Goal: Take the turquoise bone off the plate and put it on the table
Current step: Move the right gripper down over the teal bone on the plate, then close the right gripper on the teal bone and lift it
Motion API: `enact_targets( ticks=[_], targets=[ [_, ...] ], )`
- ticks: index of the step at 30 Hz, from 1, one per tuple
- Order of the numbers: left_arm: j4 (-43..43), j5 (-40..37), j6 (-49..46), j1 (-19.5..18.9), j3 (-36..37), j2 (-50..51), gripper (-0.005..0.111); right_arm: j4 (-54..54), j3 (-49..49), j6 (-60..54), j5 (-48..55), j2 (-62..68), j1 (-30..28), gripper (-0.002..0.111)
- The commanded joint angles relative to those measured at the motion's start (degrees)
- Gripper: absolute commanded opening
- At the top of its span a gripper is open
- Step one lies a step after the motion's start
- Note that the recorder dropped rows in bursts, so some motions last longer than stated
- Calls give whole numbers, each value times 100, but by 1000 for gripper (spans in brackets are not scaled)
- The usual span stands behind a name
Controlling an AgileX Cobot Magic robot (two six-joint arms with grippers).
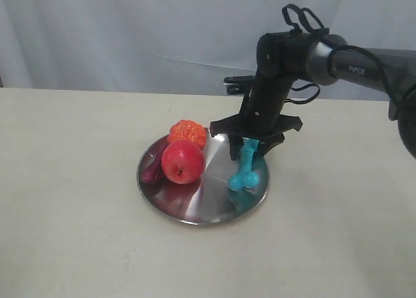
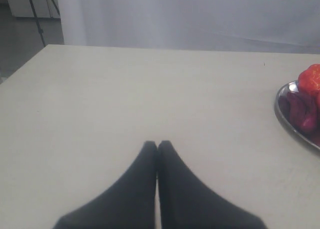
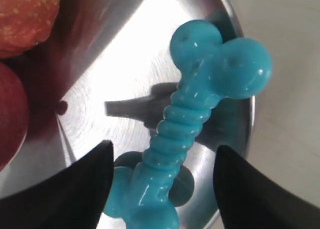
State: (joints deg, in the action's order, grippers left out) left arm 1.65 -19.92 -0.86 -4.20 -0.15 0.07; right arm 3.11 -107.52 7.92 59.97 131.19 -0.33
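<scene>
I see the right gripper (image 3: 162, 156) open astride the turquoise bone (image 1: 246, 171) at the plate's (image 1: 195, 210) 3 o'clock. Only my left wrist view shows the left gripper (image 2: 157, 145), closed over the counter (image 2: 125, 89).

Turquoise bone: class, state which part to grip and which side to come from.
Grip the ribbed shaft of the turquoise bone from above, with the fingers across it. It lies on the plate, and the shaft is narrower than the knobby ends, which would stop slipping.

plate (image 1: 195, 210) 1 | turquoise bone (image 1: 246, 171) 1 | red ball (image 1: 182, 161) 1 | orange toy (image 1: 188, 132) 1 | purple toy (image 1: 153, 170) 1 | table (image 1: 78, 181) 1
</scene>
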Motion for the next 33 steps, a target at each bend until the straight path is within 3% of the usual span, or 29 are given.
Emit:
enact_targets(
  ticks=[1, 6, 15, 17, 20, 27, 33],
  targets=[
    [28, 31, 24, -26, 15, -7, 0, -4, -33, 24, -118, 134, -7, 56],
    [28, 31, 24, -26, 15, -7, 0, -4, -33, 24, -155, 204, -7, 41],
    [28, 31, 24, -26, 15, -7, 0, -4, -33, -22, -218, 375, -7, 45],
    [28, 31, 24, -26, 15, -7, 0, -4, -33, -43, -248, 375, -7, 33],
    [28, 31, 24, -26, 15, -7, 0, -4, -33, -170, -222, 307, -7, 0],
    [28, 31, 24, -26, 15, -7, 0, -76, -42, -349, 66, -1014, -70, 0],
    [28, 31, 24, -26, 15, -7, 0, -103, -67, -433, 528, -2517, -796, 0]
  ],
)
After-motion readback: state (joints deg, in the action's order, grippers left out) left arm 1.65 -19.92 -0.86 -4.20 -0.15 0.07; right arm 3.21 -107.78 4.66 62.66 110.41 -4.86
